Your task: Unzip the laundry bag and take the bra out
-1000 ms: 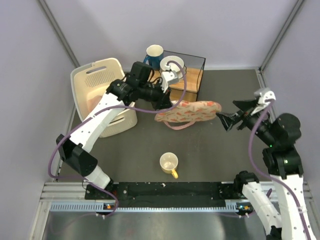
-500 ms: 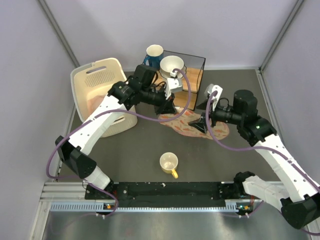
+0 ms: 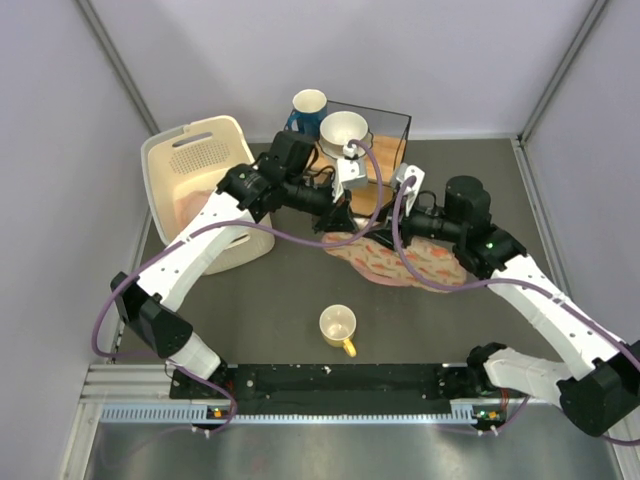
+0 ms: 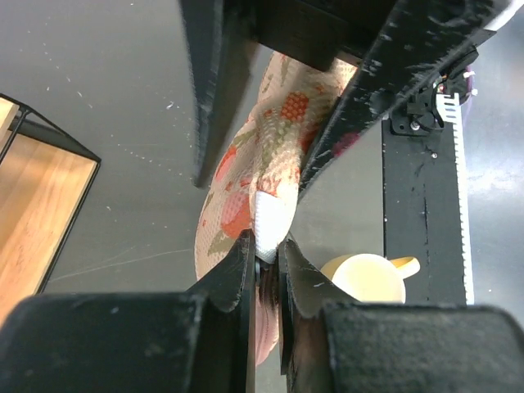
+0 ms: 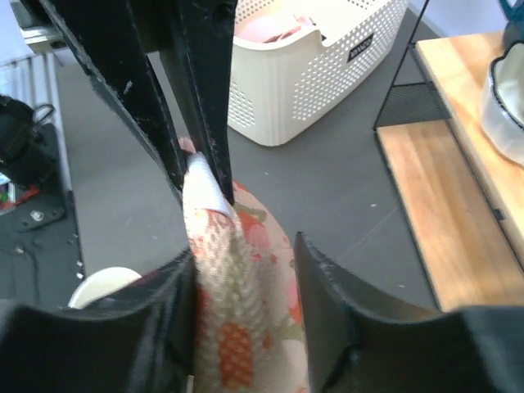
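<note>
Robot lab cell, plain lilac walls [image 3: 60,90], dark table [image 3: 260,300], two arms [image 3: 200,250] bolted to an aluminium rail [image 3: 340,412]

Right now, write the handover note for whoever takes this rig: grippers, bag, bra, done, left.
Left gripper: shut, pinching an edge of the laundry bag and holding that end up.
Right gripper: open, jaws astride the raised fold of the bag, not clamped.
Bag: beyond the yellow mug, the rest of it hanging above the table.
Bra: not in view.
Done: bag gripped at one end.
Left: open the zip (no opening shows), take the bra out.
</note>
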Robot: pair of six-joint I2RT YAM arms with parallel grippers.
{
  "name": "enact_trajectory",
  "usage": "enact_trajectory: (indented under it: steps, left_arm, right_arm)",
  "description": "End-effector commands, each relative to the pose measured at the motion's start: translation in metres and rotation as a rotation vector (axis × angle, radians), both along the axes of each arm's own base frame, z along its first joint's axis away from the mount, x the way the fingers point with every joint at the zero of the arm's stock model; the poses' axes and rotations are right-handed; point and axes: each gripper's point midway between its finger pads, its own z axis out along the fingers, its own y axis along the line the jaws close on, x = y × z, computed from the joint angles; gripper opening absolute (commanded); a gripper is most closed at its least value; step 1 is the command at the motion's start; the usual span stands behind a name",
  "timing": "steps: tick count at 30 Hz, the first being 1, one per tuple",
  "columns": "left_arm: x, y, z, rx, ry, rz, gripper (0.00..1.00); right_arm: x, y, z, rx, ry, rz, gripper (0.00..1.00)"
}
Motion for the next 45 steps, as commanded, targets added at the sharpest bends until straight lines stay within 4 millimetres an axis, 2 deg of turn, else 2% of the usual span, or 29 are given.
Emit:
enact_trajectory:
  steps: [1, 2, 4, 5, 6, 7, 8, 9, 11, 12, 13, 14, 15, 16, 17, 18, 19, 23, 27, 28, 30, 31, 32, 33, 34, 35, 36, 43, 45]
  left_arm:
    - [-0.011, -0.002, 0.032, -0.089, -0.073, -0.056, 0.00]
    - [-0.010, -0.002, 0.032, -0.087, -0.075, -0.050, 0.00]
    - [-0.005, -0.003, 0.035, -0.090, -0.069, -0.017, 0.00]
    - [0.001, -0.002, 0.035, -0.077, -0.075, 0.024, 0.04]
    - [0.006, -0.001, 0.039, -0.075, -0.080, 0.056, 0.23]
    - [0.010, 0.002, 0.041, -0.071, -0.052, 0.107, 0.61]
    - [0.018, 0.006, 0.040, -0.057, -0.048, 0.166, 0.74]
    - [0.017, 0.010, 0.042, -0.065, -0.024, 0.185, 0.85]
    - [0.017, 0.019, 0.046, -0.102, 0.054, 0.217, 0.99]
    - [0.008, 0.024, 0.048, -0.135, 0.101, 0.195, 0.99]
    - [0.011, 0.031, 0.052, -0.175, 0.178, 0.245, 0.99]
    - [0.019, 0.032, 0.065, -0.238, 0.169, 0.275, 0.99]
    - [0.021, 0.038, 0.064, -0.269, 0.203, 0.318, 0.99]
    - [0.027, 0.045, 0.071, -0.323, 0.320, 0.392, 0.99]
    - [0.035, 0.043, 0.088, -0.411, 0.305, 0.390, 0.99]
    - [0.033, 0.043, 0.082, -0.427, 0.372, 0.407, 0.99]
    - [0.032, 0.038, 0.084, -0.438, 0.420, 0.434, 0.99]
    - [0.031, 0.023, 0.075, -0.397, 0.490, 0.504, 0.99]
    - [0.017, -0.001, 0.067, -0.360, 0.586, 0.447, 0.85]
    - [0.008, -0.011, 0.063, -0.331, 0.588, 0.421, 0.81]
    - [0.008, -0.021, 0.056, -0.296, 0.563, 0.429, 0.77]
    - [-0.002, -0.027, 0.048, -0.249, 0.524, 0.409, 0.74]
    - [0.004, -0.029, 0.044, -0.229, 0.469, 0.453, 0.74]
    - [0.004, -0.031, 0.050, -0.224, 0.418, 0.457, 0.74]
    - [-0.002, -0.033, 0.042, -0.174, 0.377, 0.459, 0.74]
    - [0.002, -0.035, 0.037, -0.148, 0.363, 0.475, 0.74]
    - [0.006, -0.034, 0.041, -0.141, 0.345, 0.501, 0.72]
    - [-0.004, -0.050, 0.003, -0.027, 0.509, 0.443, 0.69]
    - [-0.001, -0.054, -0.013, 0.003, 0.542, 0.452, 0.68]
  right_arm:
    - [-0.001, 0.007, 0.011, 0.034, -0.039, 0.022, 0.31]
    - [-0.002, 0.007, 0.012, 0.033, -0.041, 0.026, 0.01]
    - [-0.003, 0.005, 0.008, 0.024, -0.031, 0.017, 0.00]
    - [-0.005, 0.002, 0.010, 0.027, -0.045, 0.012, 0.00]
    - [-0.004, -0.001, 0.004, 0.016, -0.041, -0.010, 0.00]
    - [-0.004, -0.004, 0.001, 0.009, -0.053, -0.023, 0.00]
    - [-0.008, -0.009, 0.006, 0.014, -0.079, -0.037, 0.00]
    - [-0.005, -0.014, -0.003, -0.002, -0.081, -0.073, 0.00]
    - [-0.006, -0.022, -0.005, -0.005, -0.098, -0.110, 0.00]
    - [-0.010, -0.029, -0.005, -0.006, -0.120, -0.131, 0.00]
    - [-0.013, -0.032, -0.006, -0.003, -0.128, -0.137, 0.00]
    - [-0.014, -0.034, -0.005, 0.005, -0.144, -0.148, 0.00]
    - [-0.021, -0.038, -0.007, 0.016, -0.160, -0.144, 0.00]
    - [-0.024, -0.039, -0.007, 0.021, -0.170, -0.142, 0.00]
    - [-0.028, -0.039, -0.005, 0.035, -0.186, -0.129, 0.00]
    - [-0.031, -0.040, -0.011, 0.037, -0.179, -0.128, 0.00]
    - [-0.036, -0.042, -0.008, 0.053, -0.194, -0.125, 0.00]
    - [-0.047, -0.044, -0.009, 0.067, -0.197, -0.103, 0.00]
    - [-0.049, -0.047, -0.012, 0.047, -0.197, -0.108, 0.00]
    - [-0.048, -0.047, -0.012, 0.042, -0.199, -0.110, 0.00]
    - [-0.047, -0.047, -0.012, 0.036, -0.195, -0.109, 0.00]
    - [-0.047, -0.047, -0.012, 0.035, -0.195, -0.106, 0.00]
    - [-0.048, -0.045, -0.011, 0.037, -0.193, -0.097, 0.00]
    - [-0.049, -0.045, -0.011, 0.039, -0.190, -0.095, 0.00]
    - [-0.049, -0.044, -0.009, 0.040, -0.191, -0.092, 0.00]
    - [-0.049, -0.045, -0.008, 0.043, -0.193, -0.092, 0.00]
    - [-0.049, -0.045, -0.008, 0.042, -0.194, -0.092, 0.00]
    - [-0.048, -0.044, -0.008, 0.039, -0.198, -0.091, 0.00]
    - [-0.047, -0.045, -0.010, 0.035, -0.201, -0.096, 0.00]
